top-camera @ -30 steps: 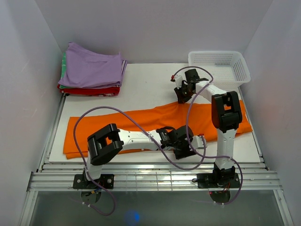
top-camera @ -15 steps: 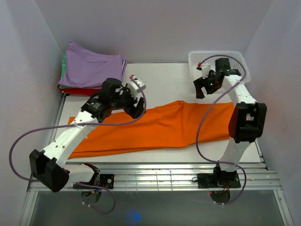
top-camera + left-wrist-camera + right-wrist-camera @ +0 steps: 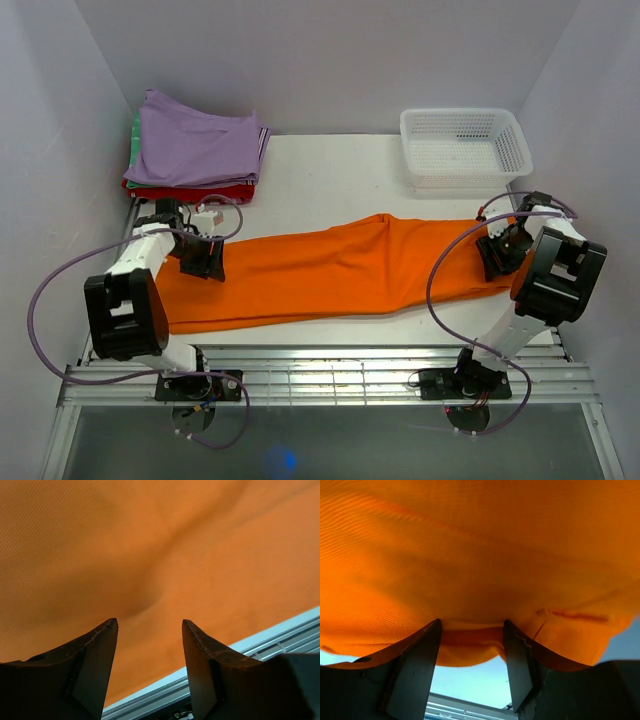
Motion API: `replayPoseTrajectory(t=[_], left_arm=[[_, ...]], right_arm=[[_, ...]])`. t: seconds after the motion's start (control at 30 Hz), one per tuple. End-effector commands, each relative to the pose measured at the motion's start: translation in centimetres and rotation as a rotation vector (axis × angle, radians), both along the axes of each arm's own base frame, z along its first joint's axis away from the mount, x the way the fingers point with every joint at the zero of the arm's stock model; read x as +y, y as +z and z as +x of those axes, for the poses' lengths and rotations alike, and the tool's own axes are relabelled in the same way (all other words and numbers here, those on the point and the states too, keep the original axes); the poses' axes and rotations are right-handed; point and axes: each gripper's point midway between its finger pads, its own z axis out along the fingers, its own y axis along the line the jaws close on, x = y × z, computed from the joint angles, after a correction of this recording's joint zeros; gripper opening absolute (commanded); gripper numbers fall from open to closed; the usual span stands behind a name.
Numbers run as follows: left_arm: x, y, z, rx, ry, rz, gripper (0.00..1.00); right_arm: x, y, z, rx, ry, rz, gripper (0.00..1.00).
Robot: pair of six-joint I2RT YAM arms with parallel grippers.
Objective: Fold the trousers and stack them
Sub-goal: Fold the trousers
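While the trousers (image 3: 330,270) are lying unfolded, stretched lengthwise across the near half of the table (image 3: 330,170), the step in hand is being judged as the seizing of both ends for a first fold. Top view: the left gripper (image 3: 204,262) is being held over the left end of the cloth and the right gripper (image 3: 496,254) over the right end, the two well apart. A raised crease is showing near the middle, so even tension from both ends is being advised before the cloth is lifted. Left wrist view: the jaws are being seen apart, with flat orange cloth (image 3: 175,540) beneath them and nothing between the pads. A pinch close to the near hem, beside the table rail (image 3: 280,637), is being suggested, taken deep enough to catch both layers. Right wrist view: the jaws are likewise apart, with a bulge of hem (image 3: 470,642) lying between the fingers and not yet clamped. Closing is being advised only once the fold is sitting fully between the pads. Surface and room: the white tabletop is being bounded by plain pale walls (image 3: 320,60). A stack of folded garments (image 3: 195,150), lilac on top, is occupying the far left corner, and a white mesh basket (image 3: 460,150) the far right.
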Motion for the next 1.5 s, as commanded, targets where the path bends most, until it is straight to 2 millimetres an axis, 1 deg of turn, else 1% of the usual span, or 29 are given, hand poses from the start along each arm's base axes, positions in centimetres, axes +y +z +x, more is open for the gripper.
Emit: replayPoseTrajectory(t=[0.0, 0.07, 0.1, 0.13, 0.2, 0.23, 0.3, 0.33, 0.37, 0.4, 0.43, 0.47, 0.5, 0.53, 0.57, 0.6, 0.63, 0.7, 0.73, 0.8, 0.83, 0.9, 0.93, 0.97, 1.1, 1.23, 1.37, 1.4, 1.47], left_arm=[[2.6, -2.1, 0.0, 0.055, -0.024, 0.061, 0.64], [4.6, -3.3, 0.5, 0.079, 0.01, 0.102, 0.64], [5.7, -4.5, 0.9, 0.096, 0.015, 0.13, 0.64], [7.2, -4.7, 1.8, 0.087, 0.048, 0.148, 0.64], [8.7, -6.2, 2.6, 0.121, 0.06, 0.16, 0.64], [10.0, -5.6, 4.1, 0.091, 0.085, 0.171, 0.63], [10.7, -5.2, 5.4, 0.063, 0.084, 0.166, 0.64], [10.9, -4.4, 6.3, 0.026, 0.063, 0.167, 0.64], [10.9, -3.1, 7.4, -0.025, 0.049, 0.161, 0.67], [11.0, -2.1, 8.0, -0.06, 0.039, 0.161, 0.69], [11.1, -0.6, 8.5, -0.102, 0.027, 0.172, 0.7], [10.9, 1.3, 9.7, -0.158, 0.014, 0.153, 0.72], [10.7, 2.4, 9.6, -0.161, 0.014, 0.143, 0.74], [10.9, 3.6, 9.7, -0.173, 0.047, 0.128, 0.75], [10.9, 5.5, 10.3, -0.214, 0.071, 0.107, 0.76], [11.1, 6.1, 9.8, -0.202, 0.107, 0.09, 0.78], [12.2, 6.3, 9.2, -0.182, 0.168, 0.076, 0.79], [13.2, 6.0, 7.7, -0.112, 0.267, 0.019, 0.79], [15.0, 5.8, 6.5, -0.09, 0.339, -0.012, 0.79], [15.9, 4.4, 4.4, -0.039, 0.387, -0.05, 0.79], [17.0, 3.8, 3.2, -0.025, 0.424, -0.052, 0.79], [17.6, 3.1, 1.6, -0.017, 0.426, -0.048, 0.8], [17.7, 2.4, 0.4, 0.005, 0.437, -0.056, 0.8], [17.8, 2.2, 0.0, 0.006, 0.432, -0.042, 0.8], [17.5, 2.3, -1.0, -0.021, 0.387, -0.003, 0.77], [16.7, 1.4, -1.4, -0.012, 0.338, -0.005, 0.72], [16.9, -1.4, -1.0, 0.044, 0.342, 0.029, 0.67], [17.4, -1.9, -0.3, 0.036, 0.347, 0.048, 0.65], [18.0, -2.8, 0.7, 0.057, 0.366, 0.064, 0.62]], right_arm=[[-2.1, -1.9, -2.5, 0.067, 0.035, -0.09, 0.58], [-2.9, -2.7, -4.4, 0.118, 0.051, -0.129, 0.57], [-3.2, -3.0, -5.5, 0.138, 0.048, -0.137, 0.57], [-3.0, -3.6, -7.3, 0.176, 0.056, -0.139, 0.57], [-3.3, -2.9, -8.7, 0.171, 0.089, -0.161, 0.56], [-3.2, -2.4, -9.4, 0.161, 0.097, -0.174, 0.56], [-2.8, -1.5, -10.1, 0.157, 0.125, -0.161, 0.57], [-1.9, -1.0, -10.1, 0.141, 0.136, -0.116, 0.61], [-1.4, 0.7, -9.0, 0.093, 0.149, -0.085, 0.64], [-0.5, 1.8, -9.6, 0.112, 0.154, -0.033, 0.68], [0.8, 2.8, -8.7, 0.067, 0.159, 0.038, 0.76], [0.8, 5.1, -6.7, -0.005, 0.175, 0.052, 0.81], [1.0, 6.2, -5.9, -0.036, 0.167, 0.068, 0.85], [2.0, 7.1, -5.0, -0.074, 0.149, 0.127, 0.89], [2.4, 8.0, -4.1, -0.105, 0.15, 0.15, 0.91], [2.7, 9.1, -2.8, -0.146, 0.157, 0.149, 0.92], [3.0, 9.2, -2.0, -0.155, 0.149, 0.163, 0.92], [4.0, 8.7, -1.2, -0.15, 0.179, 0.162, 0.92], [4.1, 8.0, -1.0, -0.136, 0.182, 0.157, 0.92], [4.7, 6.9, -0.2, -0.136, 0.199, 0.155, 0.91], [4.9, 6.1, -0.1, -0.119, 0.2, 0.155, 0.9], [5.3, 5.1, 0.3, -0.113, 0.22, 0.146, 0.88], [5.3, 4.5, -0.1, -0.094, 0.223, 0.145, 0.84], [5.4, 4.3, -0.2, -0.088, 0.232, 0.143, 0.82], [4.8, 4.3, -1.0, -0.09, 0.281, 0.093, 0.68], [3.2, 5.4, -1.7, -0.137, 0.299, -0.032, 0.66], [3.0, 3.0, -3.8, -0.055, 0.27, -0.05, 0.65], [3.3, 1.7, -5.0, -0.007, 0.268, -0.04, 0.65], [3.0, -0.3, -5.4, 0.044, 0.237, -0.044, 0.64]])
